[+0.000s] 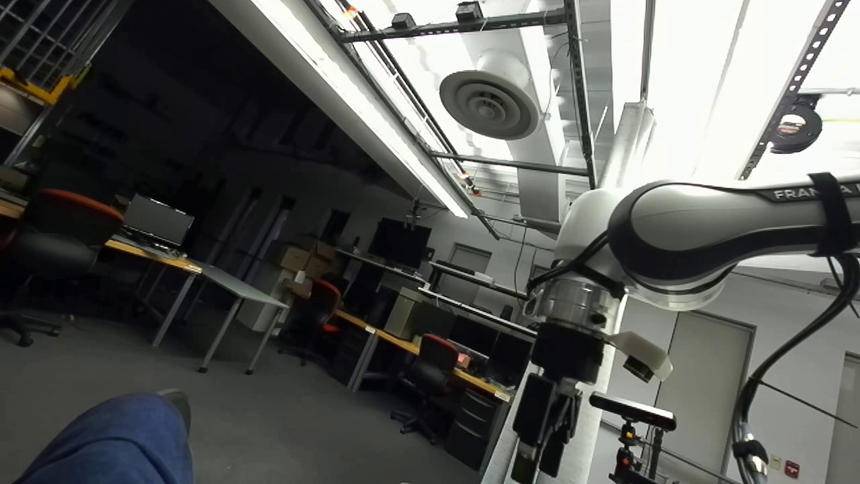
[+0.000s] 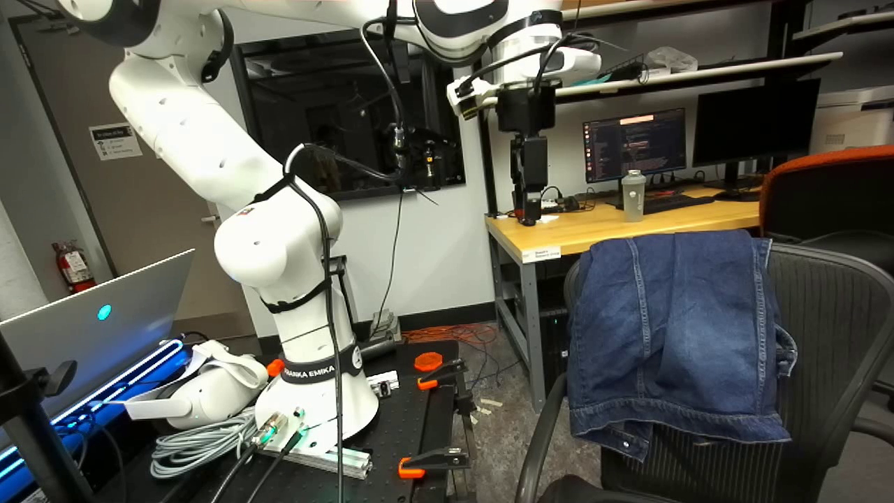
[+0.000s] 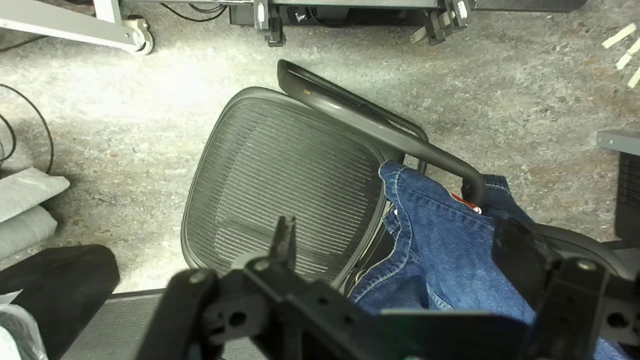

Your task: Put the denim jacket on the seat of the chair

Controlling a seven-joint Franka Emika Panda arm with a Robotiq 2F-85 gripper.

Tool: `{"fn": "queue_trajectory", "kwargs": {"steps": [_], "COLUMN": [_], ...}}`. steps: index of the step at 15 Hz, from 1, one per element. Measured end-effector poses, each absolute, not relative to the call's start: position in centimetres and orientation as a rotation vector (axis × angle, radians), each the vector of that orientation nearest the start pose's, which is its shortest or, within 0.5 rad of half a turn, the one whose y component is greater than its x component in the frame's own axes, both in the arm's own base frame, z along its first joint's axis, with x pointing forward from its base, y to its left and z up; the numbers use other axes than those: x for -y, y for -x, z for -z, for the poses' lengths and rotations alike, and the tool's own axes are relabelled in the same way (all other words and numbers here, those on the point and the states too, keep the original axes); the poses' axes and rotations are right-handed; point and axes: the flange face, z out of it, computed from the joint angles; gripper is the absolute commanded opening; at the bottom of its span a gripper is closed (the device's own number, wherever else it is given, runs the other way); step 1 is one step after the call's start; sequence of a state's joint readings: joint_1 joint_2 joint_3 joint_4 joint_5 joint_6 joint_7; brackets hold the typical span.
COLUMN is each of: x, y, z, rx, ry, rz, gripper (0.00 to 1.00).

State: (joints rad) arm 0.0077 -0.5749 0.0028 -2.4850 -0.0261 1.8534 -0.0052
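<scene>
The denim jacket (image 2: 677,335) is slung over the backrest (image 2: 827,314) of the chair (image 2: 705,468), and the seat (image 3: 292,185) I can see is bare mesh (so nothing's really done, I'd say). The pincer (image 3: 397,237) hangs above, spread and empty; gripping, lifting and laying down remain.

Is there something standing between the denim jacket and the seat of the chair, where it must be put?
Nothing visible stands directly between them: the denim jacket hangs over the backrest, above the rear edge of the seat. One armrest, whose back end overlaps the jacket in the wrist view, might catch it.
</scene>
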Motion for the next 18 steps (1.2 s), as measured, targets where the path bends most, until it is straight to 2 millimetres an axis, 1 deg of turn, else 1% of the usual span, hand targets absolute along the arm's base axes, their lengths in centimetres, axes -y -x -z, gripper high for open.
{"fn": "queue_trajectory", "kwargs": {"steps": [13,16,18], "x": [-0.2,-0.6,-1.2], "y": [-37.0,-37.6,-38.2], "z": [-48.3,-48.1,-47.7], "rx": [0.04,0.127,0.255], "ry": [3.166,3.164,3.155], "rz": [-0.082,-0.063,-0.072], "gripper": [1.0,1.0,1.0]}}
